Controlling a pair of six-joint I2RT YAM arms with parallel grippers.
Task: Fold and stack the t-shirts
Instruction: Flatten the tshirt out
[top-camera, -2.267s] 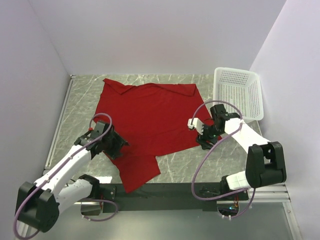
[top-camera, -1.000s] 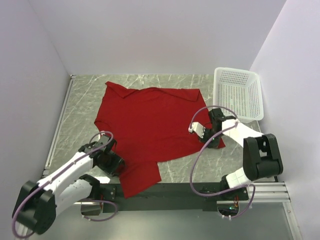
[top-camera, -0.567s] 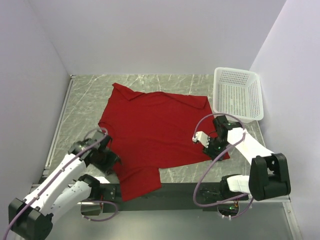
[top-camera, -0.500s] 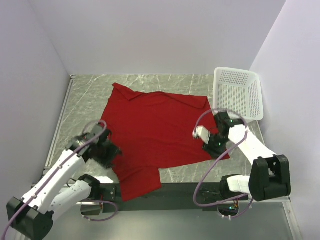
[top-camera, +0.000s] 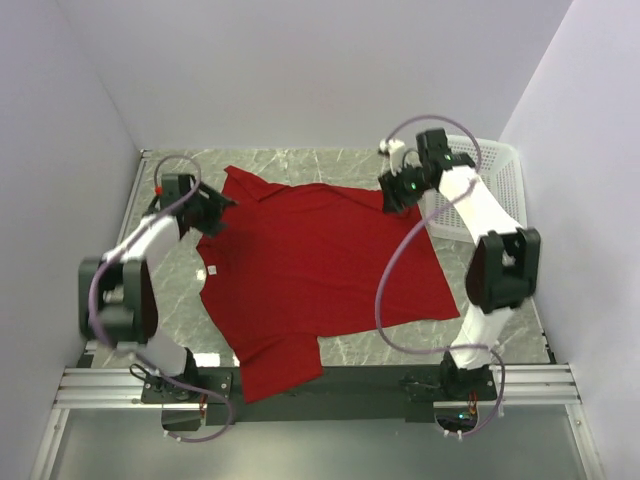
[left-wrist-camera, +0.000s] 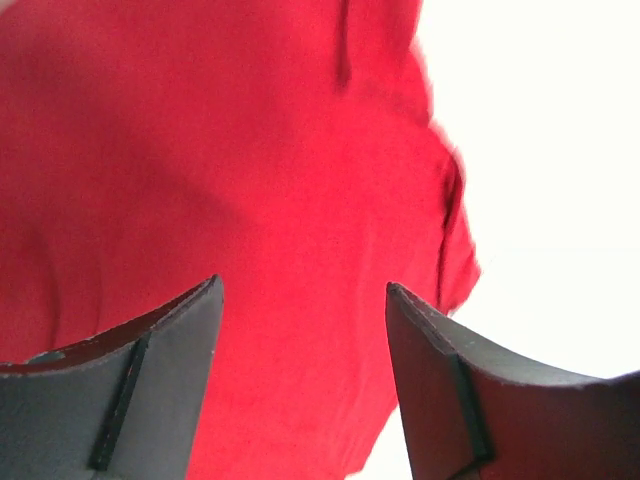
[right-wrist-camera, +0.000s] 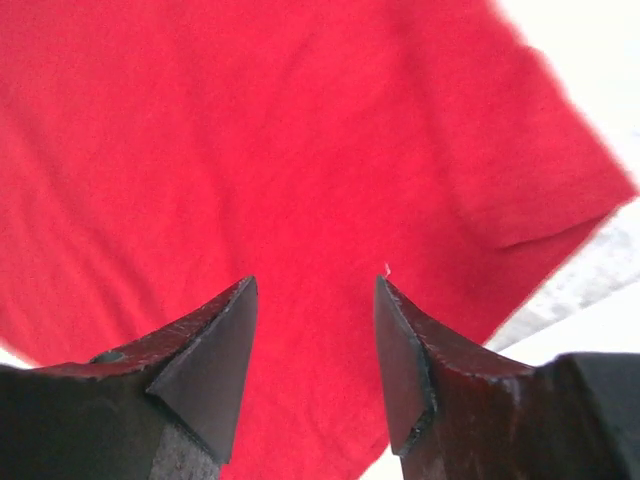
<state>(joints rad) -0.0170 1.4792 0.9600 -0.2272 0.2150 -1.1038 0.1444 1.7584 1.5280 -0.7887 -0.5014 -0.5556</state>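
Observation:
One deep red t-shirt lies spread on the marble table, with a sleeve hanging over the near edge and a small white tag at its left side. My left gripper is above the shirt's far left corner. Its jaws are open, with only red cloth below them and nothing between them. My right gripper hovers over the far right corner, open as well. Red cloth fills its view, and the fabric's edge shows at the right.
A white mesh basket stands at the far right, partly behind my right arm. Bare marble shows to the left of the shirt and at its near right. Walls close in the table on three sides.
Both arms swung from the shirt's near side up to its far corners. The right gripper closed partway, and the left opened wider. The shirt's right edge now lies flatter.

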